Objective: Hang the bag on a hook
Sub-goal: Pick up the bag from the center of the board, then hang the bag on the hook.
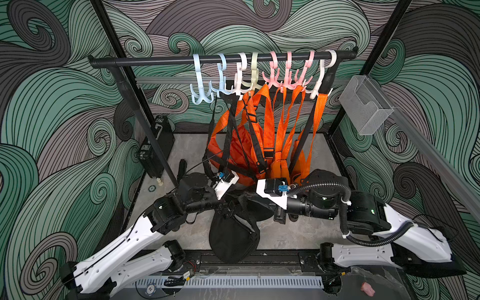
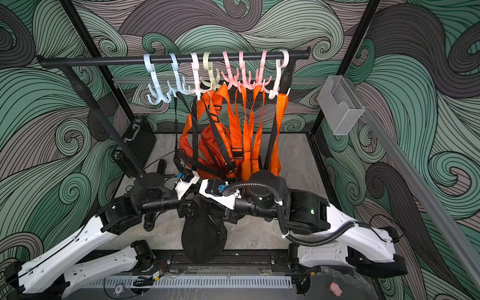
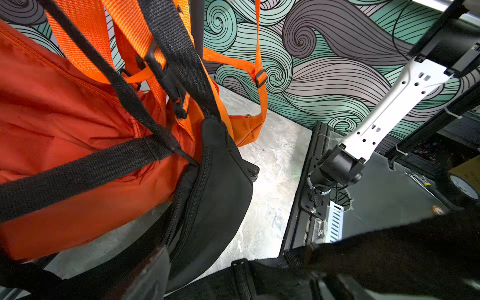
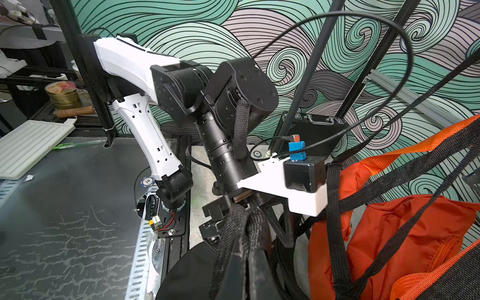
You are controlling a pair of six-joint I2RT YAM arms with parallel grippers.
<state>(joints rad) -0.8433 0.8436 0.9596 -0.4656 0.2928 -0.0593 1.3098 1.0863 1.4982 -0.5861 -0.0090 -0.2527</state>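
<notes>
The black bag (image 1: pixel 231 239) hangs low at the front centre, below both grippers, and also shows in the left wrist view (image 3: pixel 215 187). My right gripper (image 4: pixel 248 246) is shut on a bunched fold of the bag's black strap (image 4: pixel 241 223). My left gripper (image 3: pixel 241 280) faces it from the left, open, with a black strap (image 3: pixel 259 275) lying across between its fingers (image 3: pixel 145 275). Behind, pastel hooks hang on a black rail (image 1: pixel 220 58). The light-blue hook (image 1: pixel 201 88) at the left is bare. Other black straps (image 1: pixel 228 124) run up to the hooks.
Several orange bags (image 1: pixel 259 145) hang from the middle and right hooks, close behind the grippers. The rack's slanted leg (image 1: pixel 145 122) and a black case (image 1: pixel 155 145) stand at the left. A grey mesh bin (image 1: pixel 366 106) is fixed to the right frame.
</notes>
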